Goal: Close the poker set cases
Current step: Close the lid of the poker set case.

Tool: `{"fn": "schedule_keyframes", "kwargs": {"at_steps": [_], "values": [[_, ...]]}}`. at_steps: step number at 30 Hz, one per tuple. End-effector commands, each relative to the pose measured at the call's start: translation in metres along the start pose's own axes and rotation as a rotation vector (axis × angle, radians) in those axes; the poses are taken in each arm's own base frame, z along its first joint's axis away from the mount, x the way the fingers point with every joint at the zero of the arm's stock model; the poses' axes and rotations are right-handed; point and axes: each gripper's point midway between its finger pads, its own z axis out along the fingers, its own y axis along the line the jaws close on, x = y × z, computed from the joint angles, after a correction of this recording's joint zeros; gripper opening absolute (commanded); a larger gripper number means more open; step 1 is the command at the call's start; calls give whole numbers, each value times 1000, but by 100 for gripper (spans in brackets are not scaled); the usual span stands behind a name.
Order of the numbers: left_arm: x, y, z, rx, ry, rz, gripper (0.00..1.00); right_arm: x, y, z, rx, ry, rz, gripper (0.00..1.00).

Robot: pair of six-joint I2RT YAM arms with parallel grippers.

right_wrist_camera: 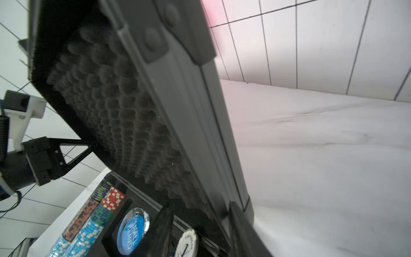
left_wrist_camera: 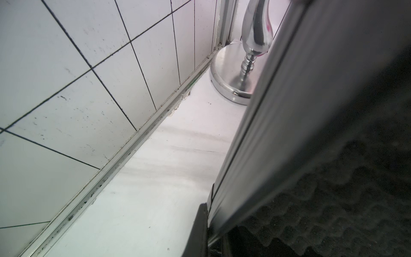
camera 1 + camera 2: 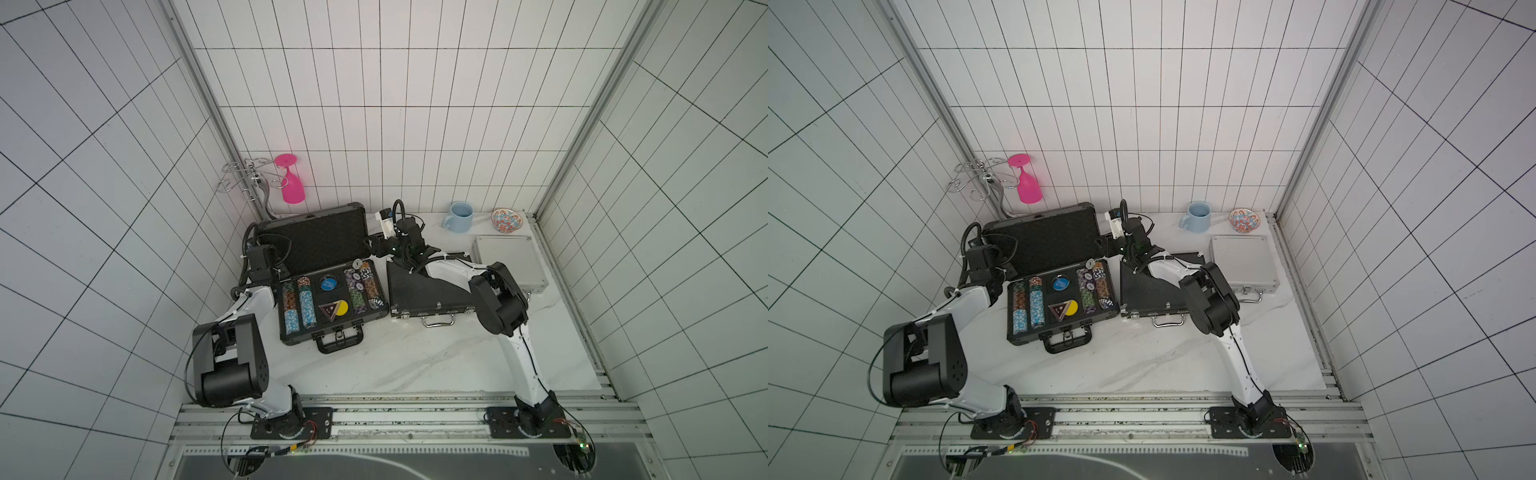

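The large dark-grey case (image 3: pixel 293 337) lies open at the left with rows of chips in its base, and its foam-lined lid (image 3: pixel 316 241) stands up at the back. My left gripper (image 3: pixel 277 269) (image 2: pixel 213 235) is shut on the lid's left edge, one finger on either side of the rim. My right gripper (image 3: pixel 376 245) (image 1: pixel 203 224) straddles the lid's right edge: the outer finger lies against the lid's side, and a gap shows at the inner finger. The medium black case (image 3: pixel 419 291) with its silver handle lies shut under my right arm. The small silver case (image 3: pixel 509 262) lies shut at the back right.
A wire rack (image 3: pixel 245 178) holding an upturned pink glass (image 3: pixel 293 187) stands in the back left corner, its chrome base (image 2: pixel 231 75) just behind the lid. A blue mug (image 3: pixel 459 216) and a patterned bowl (image 3: pixel 506 219) stand by the back wall. The tiled left wall is close to my left arm.
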Motion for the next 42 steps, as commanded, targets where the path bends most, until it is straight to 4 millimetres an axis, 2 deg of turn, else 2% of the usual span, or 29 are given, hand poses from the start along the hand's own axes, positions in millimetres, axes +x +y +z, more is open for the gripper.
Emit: {"fn": "schedule_keyframes", "kwargs": {"at_steps": [1,6,12,16,19,24,29,35,42], "values": [[-31,-30,-11,128,-98,-105,0,-47,-3,-1,63,-146,-31,39],[-32,-31,-11,130,-100,-106,0,-49,6,1,32,-168,-56,43],[-36,-33,-12,133,-104,-107,0,-53,20,11,27,-158,-91,42],[-34,-33,-11,133,-101,-115,0,-51,17,17,32,-160,-80,35],[-32,-32,-10,131,-95,-121,0,-46,16,21,21,-156,-72,24],[-32,-31,-10,130,-99,-123,0,-46,19,20,-1,-175,-61,17],[-33,-32,-10,132,-100,-120,0,-48,26,15,-21,-197,-69,1],[-48,-39,-9,150,-125,-124,0,-60,38,-2,-49,-260,-83,0],[-74,-55,-8,197,-163,-133,0,-80,44,-8,-44,-298,-121,0]]}}
